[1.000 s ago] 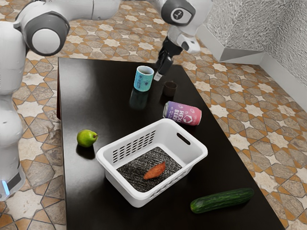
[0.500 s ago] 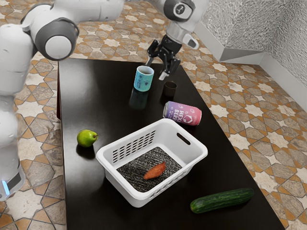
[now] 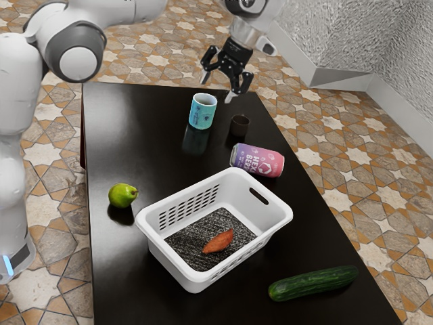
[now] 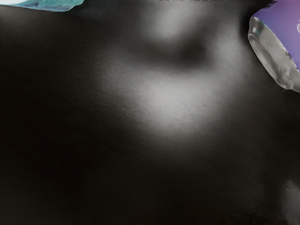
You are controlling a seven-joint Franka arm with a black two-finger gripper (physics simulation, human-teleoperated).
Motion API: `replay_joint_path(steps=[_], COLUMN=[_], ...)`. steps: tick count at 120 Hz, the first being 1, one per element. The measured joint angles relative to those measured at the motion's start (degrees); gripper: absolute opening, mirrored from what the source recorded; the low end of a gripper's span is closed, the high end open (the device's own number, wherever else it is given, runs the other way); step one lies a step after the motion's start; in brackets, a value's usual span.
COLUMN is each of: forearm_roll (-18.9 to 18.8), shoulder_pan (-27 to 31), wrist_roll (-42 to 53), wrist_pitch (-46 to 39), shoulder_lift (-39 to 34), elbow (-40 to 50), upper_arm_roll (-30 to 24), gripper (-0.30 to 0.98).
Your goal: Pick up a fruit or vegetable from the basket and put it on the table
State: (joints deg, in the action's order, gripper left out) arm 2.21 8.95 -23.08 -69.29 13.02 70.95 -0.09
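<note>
My gripper is open, its two fingers spread with nothing between them, above the table's far end behind the teal cup. A reddish-brown sweet potato lies on the dark speckled bottom of the white basket. On the black table, a green pear sits beside the basket toward the exterior view's left. A cucumber lies on the table near the exterior view's lower right. The wrist view has the dark tabletop under my hand.
A teal cup stands closest to my gripper, with a small dark cup near it. A pink and purple can lies on its side between the small cup and the basket. In the wrist view, part of the can and the teal cup appear.
My hand has turned, so both spread fingers now face the exterior view, and it has risen slightly. The basket, sweet potato, pear, cucumber, cups and can have stayed put.
</note>
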Motion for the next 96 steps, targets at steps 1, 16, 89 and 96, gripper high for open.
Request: replay_joint_path(steps=[1,16,89,96], forearm_roll=[0.31,4.22,15.18,15.68], shoulder_pan=[-0.70,-10.23,3.15,5.57], wrist_roll=[-0.11,-1.50,-4.22,-4.41], wrist_pitch=[-0.30,-4.94,-25.07,-26.47], shoulder_lift=[-0.22,-12.38,-33.89,-33.79], elbow=[0.00,9.42,45.64,45.94], upper_arm_roll=[-0.03,-0.36,-25.88,-29.38], gripper=[0.69,0.69,0.69,0.69])
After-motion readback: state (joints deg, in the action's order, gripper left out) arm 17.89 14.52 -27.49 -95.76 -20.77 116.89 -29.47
